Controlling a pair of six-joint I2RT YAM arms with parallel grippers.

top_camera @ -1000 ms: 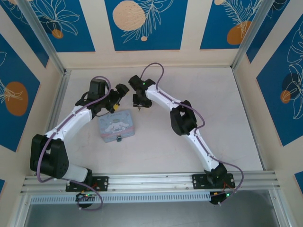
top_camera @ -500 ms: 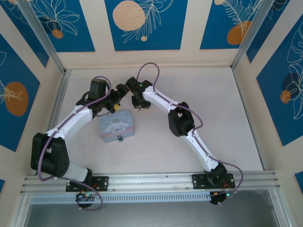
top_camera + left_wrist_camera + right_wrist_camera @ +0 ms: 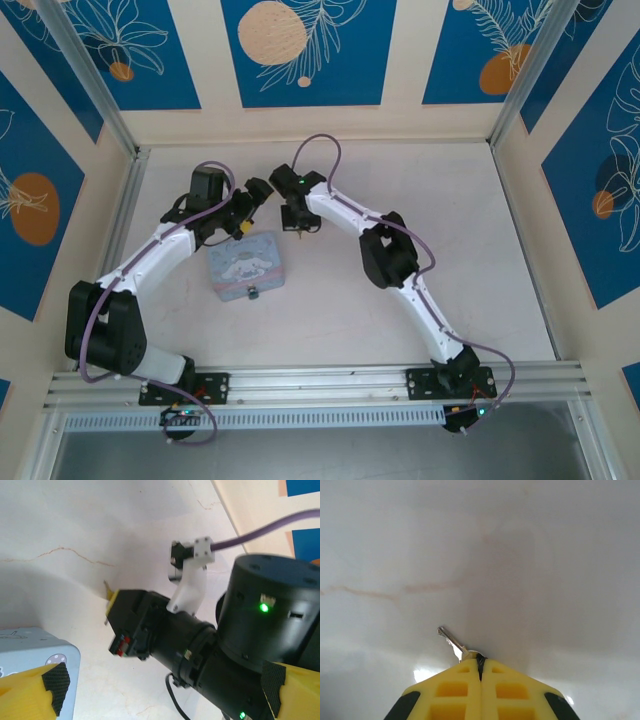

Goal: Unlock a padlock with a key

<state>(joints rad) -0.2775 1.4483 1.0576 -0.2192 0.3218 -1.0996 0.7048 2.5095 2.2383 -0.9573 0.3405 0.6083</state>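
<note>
Closed tin [image 3: 243, 262] on the bench [image 3: 450, 220], key [image 3: 451, 640] pinched.
Left pincer [image 3: 244, 222] gapes wide at the tin's far edge; the padlock [image 3: 254, 292] sits at its near edge; right pincer [image 3: 480, 664], clenched, grasps the key near the tin's far right corner.

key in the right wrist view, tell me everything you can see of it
The key is a thin, silvery metal sliver with a small rounded end. Its near end is pinched between the right gripper's shut yellow fingers; the rest juts out up and left, over the pale table. Whether its tip touches the table cannot be told.
</note>
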